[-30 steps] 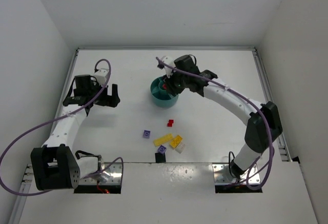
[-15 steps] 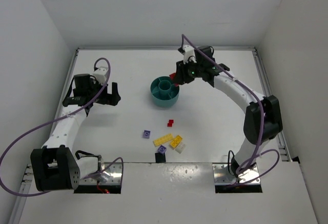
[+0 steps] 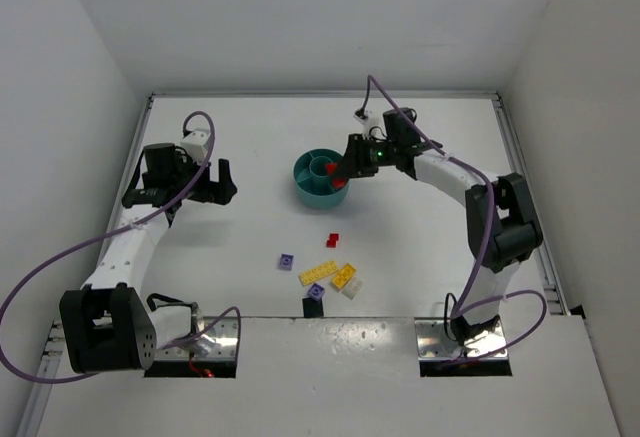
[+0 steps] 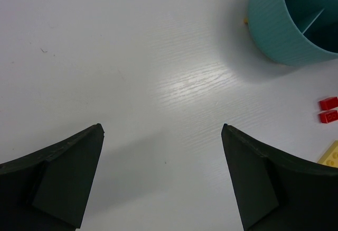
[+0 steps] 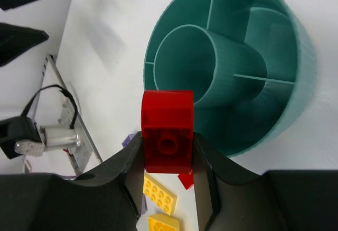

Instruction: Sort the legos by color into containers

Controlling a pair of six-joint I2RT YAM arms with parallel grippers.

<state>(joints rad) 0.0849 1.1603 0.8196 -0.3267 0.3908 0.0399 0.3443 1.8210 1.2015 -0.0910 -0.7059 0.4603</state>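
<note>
My right gripper (image 3: 345,169) is shut on a red lego (image 5: 167,130), held between both fingers (image 5: 132,157) above the near-right rim of the teal dish (image 3: 303,183). The right wrist view shows the dish's wall (image 5: 303,83), its central cup (image 5: 182,35) and the curved sections around it. Loose legos lie on the table nearer the arms: two red ones (image 3: 332,240), a purple one (image 3: 287,260), two yellow ones (image 3: 318,272) (image 3: 344,276) and an off-white one (image 3: 353,288). My left gripper (image 3: 215,185) stands open over bare table (image 4: 162,136), left of the dish (image 4: 280,30).
Another purple brick (image 3: 316,292) sits by a small black block (image 3: 313,306) at the table's near edge. White walls close the table on three sides. The left wrist view catches two red pieces (image 4: 328,109) and a yellow corner (image 4: 330,154) at its right edge.
The right arm swung its wrist out to the right of the dish, still carrying the red lego, and now holds it by the dish's right rim. The left arm has stayed put.
</note>
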